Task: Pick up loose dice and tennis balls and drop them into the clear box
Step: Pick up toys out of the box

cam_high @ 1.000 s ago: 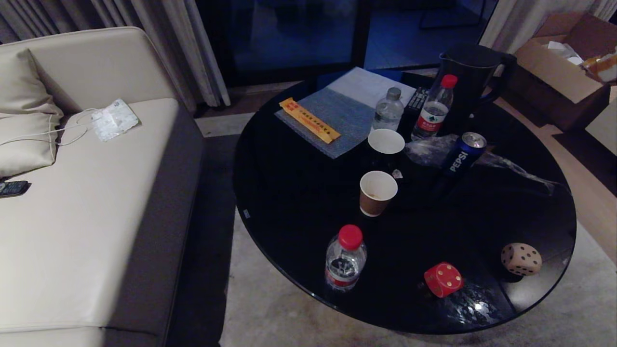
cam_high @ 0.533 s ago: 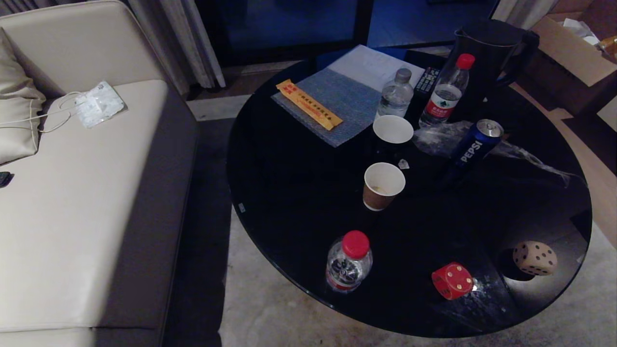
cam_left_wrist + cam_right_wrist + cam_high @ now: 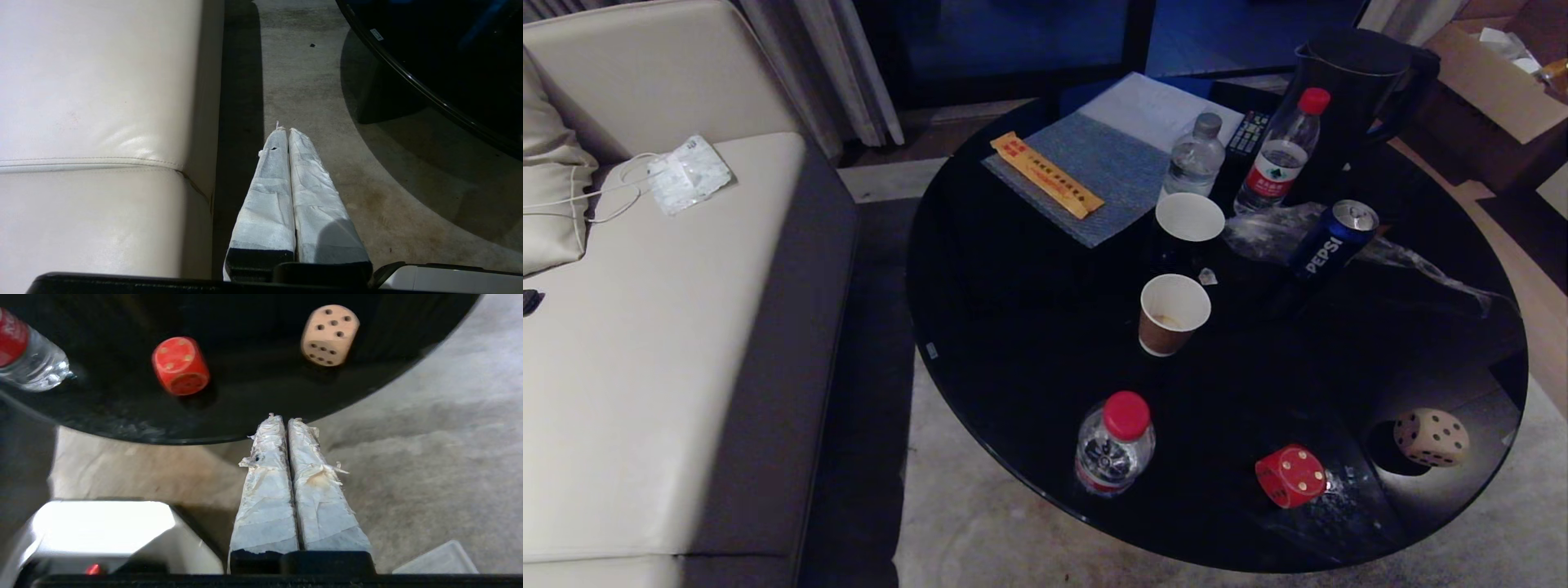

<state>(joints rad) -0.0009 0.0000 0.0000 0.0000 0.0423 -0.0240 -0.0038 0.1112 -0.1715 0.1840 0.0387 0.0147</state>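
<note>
On black surface (image 3: 1013, 327), near edge: red die (image 3: 1290, 476), beige die (image 3: 1431, 438). I judge both light, rigid, rounded; grip opposite flat faces. Right gripper (image 3: 284, 421) jaws pressed together; left gripper (image 3: 284, 132) likewise.

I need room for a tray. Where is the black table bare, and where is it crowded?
Bare: the left part of the table, between the yellow packet and the near water bottle. Crowded: the far right side, around the cups and Pepsi can.

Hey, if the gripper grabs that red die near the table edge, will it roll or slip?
The red die has flat faces, so it probably sits still. Its rounded corners may let it tumble if nudged. It looks rigid.
</note>
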